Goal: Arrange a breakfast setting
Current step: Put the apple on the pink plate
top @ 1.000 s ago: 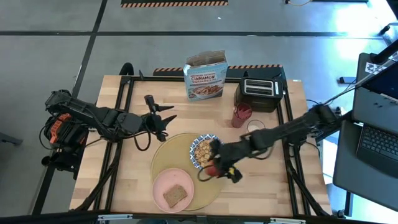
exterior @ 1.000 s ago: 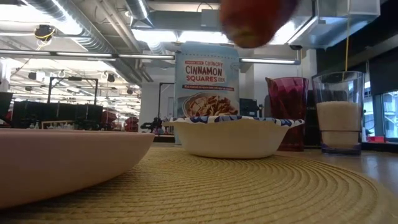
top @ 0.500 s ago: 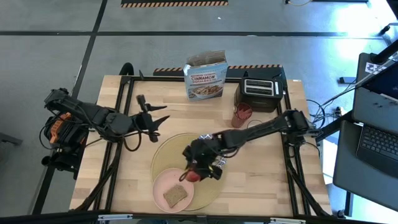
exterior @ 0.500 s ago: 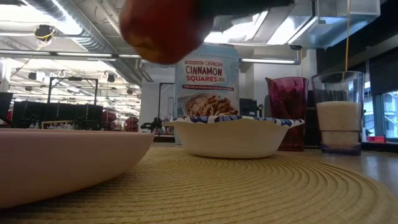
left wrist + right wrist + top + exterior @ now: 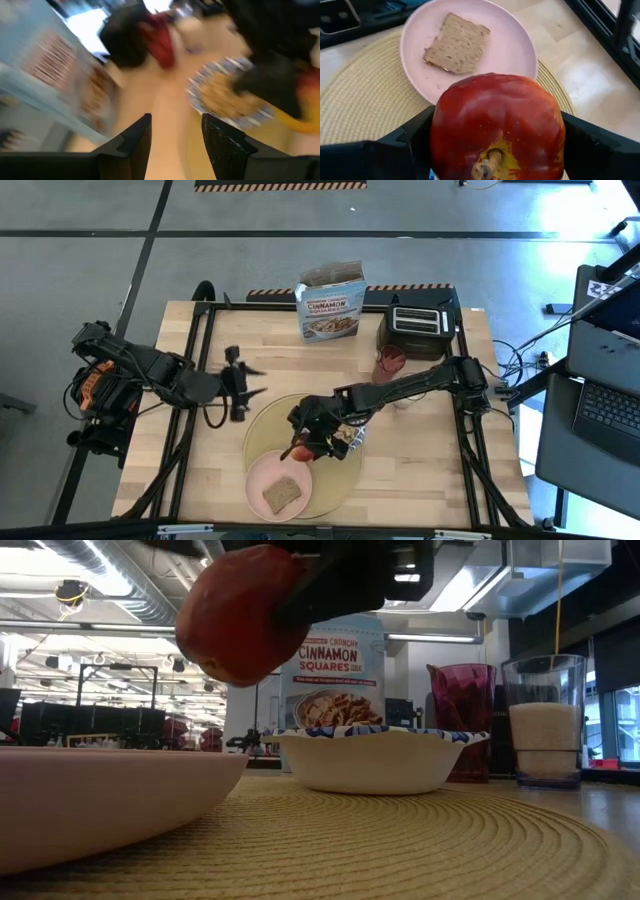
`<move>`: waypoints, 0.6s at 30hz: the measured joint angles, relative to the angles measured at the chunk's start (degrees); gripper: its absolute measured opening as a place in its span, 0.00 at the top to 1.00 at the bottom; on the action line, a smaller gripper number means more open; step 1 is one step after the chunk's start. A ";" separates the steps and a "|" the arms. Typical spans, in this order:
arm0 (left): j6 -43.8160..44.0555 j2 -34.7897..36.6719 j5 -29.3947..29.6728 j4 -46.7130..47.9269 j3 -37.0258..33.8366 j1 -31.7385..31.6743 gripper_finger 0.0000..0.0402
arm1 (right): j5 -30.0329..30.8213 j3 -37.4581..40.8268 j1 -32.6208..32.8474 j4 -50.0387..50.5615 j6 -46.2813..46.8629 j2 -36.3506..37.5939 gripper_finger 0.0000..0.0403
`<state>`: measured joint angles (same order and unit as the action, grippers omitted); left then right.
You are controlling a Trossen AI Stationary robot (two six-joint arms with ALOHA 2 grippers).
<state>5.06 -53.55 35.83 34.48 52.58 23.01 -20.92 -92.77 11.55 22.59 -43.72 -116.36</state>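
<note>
My right gripper [image 5: 303, 444] is shut on the red apple [image 5: 495, 130], which hangs over the round tan placemat [image 5: 262, 430] just beyond the far edge of the pink plate [image 5: 270, 475]. The toast slice [image 5: 283, 495] lies flat on the plate. The blue-and-white bowl [image 5: 370, 760] stands on the placemat, partly under my right arm in the high view. The red cup [image 5: 462, 720] and the milk glass [image 5: 545, 720] stand on the table right of the bowl. My left gripper [image 5: 238, 383] is open and empty, left of the placemat. My right gripper pinches the apple's two opposite sides [image 5: 436, 134] between its two fingers [image 5: 412, 142]. The stem end [image 5: 487, 165] faces back toward the wrist. The fingers slant down from the table's right. The apple [image 5: 245, 615] hangs clear above the placemat.
The blue cinnamon cereal box [image 5: 330, 305] and the black toaster [image 5: 418, 330] stand at the table's far edge. My right arm stretches across the bowl and the glass. Bare wood shows on the near right of the table [image 5: 420, 470].
My right gripper has carried the apple toward the table's left edge, from over the bowl's near edge to above the pink plate's far edge, with the apple staying clear of the placemat. My left gripper has drawn back a little toward the left edge and turned.
</note>
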 joint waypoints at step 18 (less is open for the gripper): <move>27.20 -10.72 -1.62 11.43 0.00 19.07 0.59 | 0.29 0.02 -1.06 -4.87 1.90 0.04 0.22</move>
<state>32.25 -64.27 34.21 45.91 52.58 42.08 -20.64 -92.75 10.49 17.72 -41.82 -116.31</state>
